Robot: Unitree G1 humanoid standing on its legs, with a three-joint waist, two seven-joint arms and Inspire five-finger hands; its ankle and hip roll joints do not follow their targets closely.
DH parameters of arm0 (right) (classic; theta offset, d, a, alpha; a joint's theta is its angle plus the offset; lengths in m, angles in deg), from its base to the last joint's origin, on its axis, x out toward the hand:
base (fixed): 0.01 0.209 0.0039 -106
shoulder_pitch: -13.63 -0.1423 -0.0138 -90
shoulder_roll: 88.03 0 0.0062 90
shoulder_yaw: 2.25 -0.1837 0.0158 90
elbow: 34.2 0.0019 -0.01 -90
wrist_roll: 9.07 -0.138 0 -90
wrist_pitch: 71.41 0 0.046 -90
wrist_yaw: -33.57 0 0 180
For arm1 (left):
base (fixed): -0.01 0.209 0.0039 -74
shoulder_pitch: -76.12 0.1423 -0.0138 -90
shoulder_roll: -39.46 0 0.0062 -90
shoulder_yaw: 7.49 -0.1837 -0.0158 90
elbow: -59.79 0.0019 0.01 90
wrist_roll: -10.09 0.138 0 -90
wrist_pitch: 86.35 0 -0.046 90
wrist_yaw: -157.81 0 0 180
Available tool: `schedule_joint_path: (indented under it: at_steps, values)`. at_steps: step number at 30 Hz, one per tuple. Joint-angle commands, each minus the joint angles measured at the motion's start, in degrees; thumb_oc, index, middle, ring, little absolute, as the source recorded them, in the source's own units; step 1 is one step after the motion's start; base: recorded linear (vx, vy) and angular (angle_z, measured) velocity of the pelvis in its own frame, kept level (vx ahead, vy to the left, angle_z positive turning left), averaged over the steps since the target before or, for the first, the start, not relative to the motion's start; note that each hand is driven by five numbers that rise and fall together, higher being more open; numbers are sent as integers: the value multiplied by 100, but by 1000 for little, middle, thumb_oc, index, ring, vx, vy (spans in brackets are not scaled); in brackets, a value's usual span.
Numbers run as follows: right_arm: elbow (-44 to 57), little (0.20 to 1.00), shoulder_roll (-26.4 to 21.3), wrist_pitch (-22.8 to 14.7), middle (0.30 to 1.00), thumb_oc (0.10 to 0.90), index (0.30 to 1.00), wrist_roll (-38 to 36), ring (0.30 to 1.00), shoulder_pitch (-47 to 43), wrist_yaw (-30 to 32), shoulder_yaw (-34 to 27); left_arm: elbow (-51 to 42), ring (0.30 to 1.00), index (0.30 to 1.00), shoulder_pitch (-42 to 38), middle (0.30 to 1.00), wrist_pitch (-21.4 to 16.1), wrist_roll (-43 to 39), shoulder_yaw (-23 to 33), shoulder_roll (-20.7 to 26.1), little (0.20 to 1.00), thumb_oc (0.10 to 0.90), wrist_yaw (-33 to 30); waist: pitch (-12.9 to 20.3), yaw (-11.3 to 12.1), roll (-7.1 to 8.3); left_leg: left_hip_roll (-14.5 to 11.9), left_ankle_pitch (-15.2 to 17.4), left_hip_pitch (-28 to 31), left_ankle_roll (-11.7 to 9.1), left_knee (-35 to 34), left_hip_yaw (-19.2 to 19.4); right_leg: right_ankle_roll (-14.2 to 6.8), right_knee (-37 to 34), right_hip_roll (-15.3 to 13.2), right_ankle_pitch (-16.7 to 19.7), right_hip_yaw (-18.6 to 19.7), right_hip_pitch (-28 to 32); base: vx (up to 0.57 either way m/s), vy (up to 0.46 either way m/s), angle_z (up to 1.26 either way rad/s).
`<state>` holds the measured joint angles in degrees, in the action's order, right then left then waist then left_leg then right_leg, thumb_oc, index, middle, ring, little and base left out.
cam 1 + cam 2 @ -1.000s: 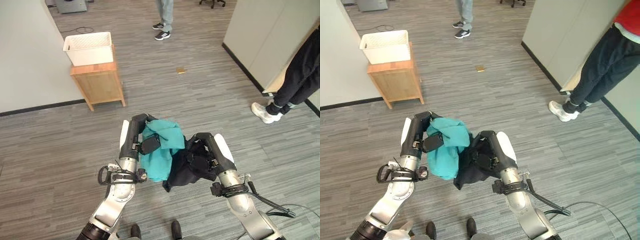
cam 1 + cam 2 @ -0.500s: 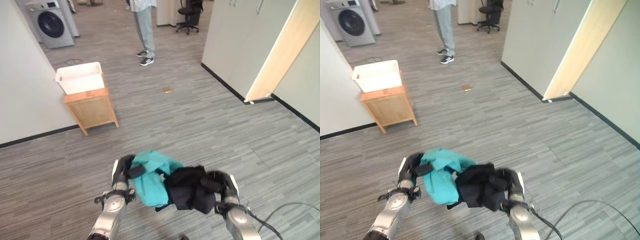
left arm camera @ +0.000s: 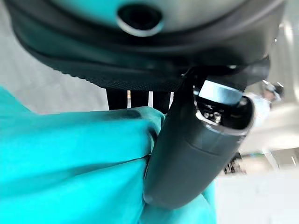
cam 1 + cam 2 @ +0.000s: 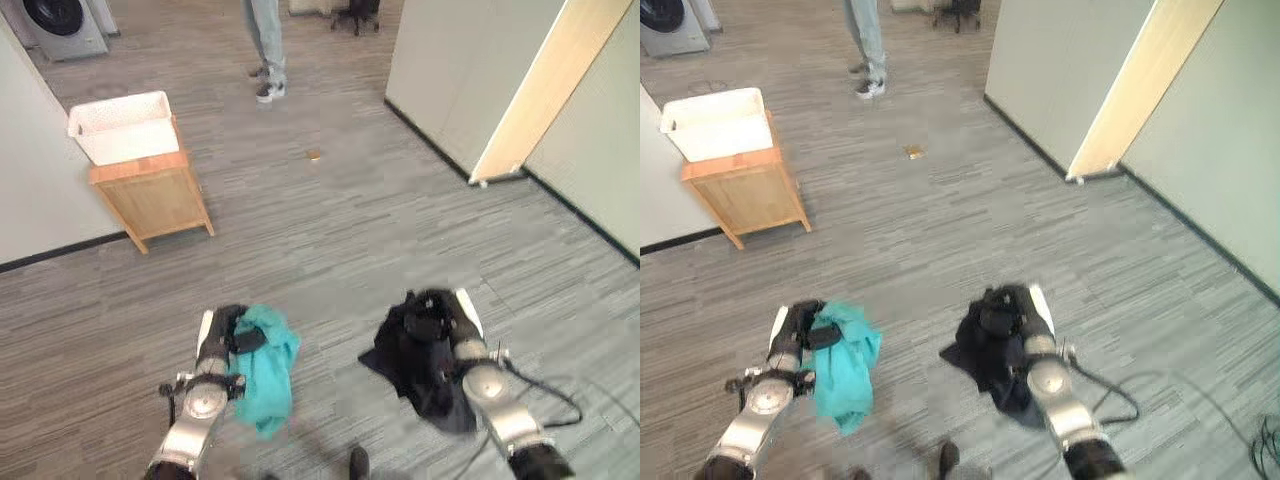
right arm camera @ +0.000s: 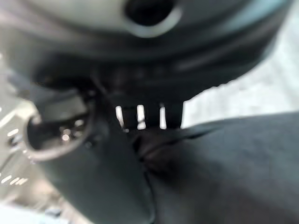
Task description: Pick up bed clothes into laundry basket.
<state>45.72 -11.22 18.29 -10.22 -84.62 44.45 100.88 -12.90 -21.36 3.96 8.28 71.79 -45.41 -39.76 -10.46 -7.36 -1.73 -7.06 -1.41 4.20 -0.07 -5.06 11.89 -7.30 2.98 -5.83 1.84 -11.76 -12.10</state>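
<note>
A teal garment (image 4: 268, 368) hangs from my left hand (image 4: 226, 334), whose thumb and fingers are curled into the cloth; the left wrist view shows the thumb (image 3: 196, 149) pressed on the teal garment (image 3: 70, 163). My right hand (image 4: 438, 318) is shut on a black garment (image 4: 420, 365) that droops below it, and in the right wrist view the black garment (image 5: 224, 168) is pinched under the thumb (image 5: 98, 154). The two hands are apart, low in the eye views. A white laundry basket (image 4: 122, 127) sits on a wooden stand (image 4: 152, 200) far off at the upper left.
Grey plank floor stretches between me and the basket. A person's legs and shoes (image 4: 266, 60) stand at the top, beyond the basket. A white wall (image 4: 30, 170) runs along the left. A cabinet (image 4: 450, 70) and a pale wooden door edge (image 4: 530, 90) are at the right.
The camera has shifted. My hands have moved apart: the teal and black garments, bunched together before, now hang separately, one from each hand.
</note>
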Motion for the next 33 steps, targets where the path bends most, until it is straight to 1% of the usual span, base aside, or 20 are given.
schedule_joint_path:
  at_steps: [1,3,4,6,8,10,11,13,15,16,17,18,19,20,22,23,25,28,32,33]
  values:
    - [891,300,-104,-1025,300,400,300,176,300,-891,-108,-116,-1192,300,300,-1522,300,-1073,803,223,795,300,400,-573,375,-232,330,-395,1448,1285,-549,6,-65,-388,-782,-708,593,377,-586,405,-239,45]
    - [1139,300,-283,-1053,300,400,300,161,300,-850,-252,-132,-1403,300,300,-1644,300,-1076,972,217,882,300,400,-662,477,-313,434,-485,1504,1613,-673,6,-130,-335,-732,-659,738,502,-285,403,-298,72]
    - [1245,300,-404,-1084,300,400,300,182,300,-872,-345,-88,-1488,300,300,-1602,300,-1080,1046,273,929,300,400,-707,553,-346,376,-683,1058,1748,-802,6,-127,-283,-701,-559,815,478,-178,370,-324,101]
    - [1401,300,-562,-1106,300,400,300,221,300,-991,-490,46,-1523,300,300,-1553,300,-1015,1057,414,982,300,400,-758,639,-286,316,-1117,-20,1506,-968,912,-98,-62,-682,-354,790,284,240,369,-355,73]
    - [1378,300,-693,-1043,300,400,300,277,300,-1249,-499,193,-1323,300,300,-1690,300,-843,1047,417,1052,300,400,-875,603,-114,485,-1412,-791,828,-894,2444,-301,277,-712,-243,592,181,763,371,-410,2]
    - [1418,300,-727,-974,300,400,300,316,300,-1389,-445,206,-1310,300,300,-1621,300,-762,990,476,1006,300,400,-933,559,41,698,-1400,-667,310,-681,3163,-164,480,-751,-266,408,141,1148,373,-364,-15]
    - [1442,300,-757,-905,300,400,300,384,300,-1388,-449,187,-1334,300,300,-1503,300,-734,938,543,943,300,400,-927,532,185,809,-1073,-300,-68,-548,3289,-73,509,-780,-327,309,183,1319,382,-237,-20]
    - [1457,300,-766,-832,300,400,300,589,300,-1303,-484,125,-1420,300,300,-1182,300,-722,922,649,736,300,400,-843,491,418,868,-446,297,-654,-374,3126,98,488,-798,-339,99,327,1596,327,-107,-37]
    - [1449,300,-753,-854,300,400,300,694,300,-1181,-482,27,-1446,300,300,-995,300,-754,970,675,600,300,400,-754,458,499,833,-174,337,-966,-295,2502,605,456,-798,-260,-65,300,1788,229,-31,-35]
    - [1454,300,-759,-857,300,400,300,698,300,-1161,-483,22,-1456,300,300,-979,300,-754,975,672,589,300,400,-750,473,517,844,-142,334,-926,-285,2446,633,444,-798,-287,-80,314,1792,308,23,-25]
    - [1451,300,-729,-883,300,400,300,746,300,-934,-456,-108,-1535,300,300,-746,300,-755,1048,716,522,300,400,-685,480,548,743,-40,229,-1110,-185,1732,1199,448,-798,-128,-273,283,1995,364,49,-12]
    - [1456,300,-713,-885,300,400,300,803,300,-795,-456,-159,-1549,300,300,-545,300,-743,1067,768,477,300,400,-638,505,590,655,13,26,-1160,-168,1263,1439,465,-798,8,-375,282,2136,359,43,2]
    - [1469,300,-721,-885,300,400,300,810,300,-763,-457,-156,-1571,300,300,-508,300,-739,1071,769,464,300,400,-630,526,601,654,48,-28,-1096,-167,1140,1459,464,-798,-3,-378,292,2142,391,62,-3]
    - [1455,300,-706,-859,300,400,300,926,300,-640,-454,-217,-1593,300,300,-325,300,-728,1082,801,357,300,400,-588,510,671,564,47,-268,-1292,-174,583,1750,477,-798,125,-539,258,2416,379,57,-12]
    - [1468,300,-688,-863,300,400,300,1007,300,-503,-446,-257,-1632,300,300,-123,300,-715,1094,839,271,300,400,-558,492,705,520,-15,-390,-1443,-158,111,2101,471,-785,180,-710,187,2705,443,78,-12]
    - [1473,300,-676,-855,300,400,300,1048,300,-464,-456,-266,-1653,300,300,-72,300,-709,1091,853,240,300,400,-551,518,713,518,-17,-285,-1490,-178,69,2076,448,-779,164,-805,212,2817,381,82,1]
    - [1470,300,-675,-843,300,400,300,1176,300,-426,-488,-230,-1715,300,300,103,300,-694,1064,906,190,300,400,-550,559,769,506,-206,-408,-1629,-212,76,2215,444,-778,155,-925,204,3035,371,82,0]
    - [1482,300,-613,-848,300,400,300,1370,300,-389,-628,-99,-1854,300,300,410,300,-703,1061,1003,183,300,400,-401,763,779,454,-385,-559,-1360,-131,7,2498,363,-795,167,-1026,188,3164,407,97,3]
    - [1459,300,-428,-858,300,400,300,1526,300,-504,-637,117,-1876,300,300,537,300,-719,1017,1010,213,300,400,-376,931,919,578,-301,-587,-1258,-64,6,2423,254,-641,-18,-986,151,3255,364,106,3]
    - [1396,300,-257,-864,300,400,300,1658,300,-614,-580,255,-1906,300,300,534,300,-717,934,967,208,300,400,-388,967,1087,679,-198,-548,-1161,28,6,2317,111,-192,-161,-698,55,3229,286,107,-1]
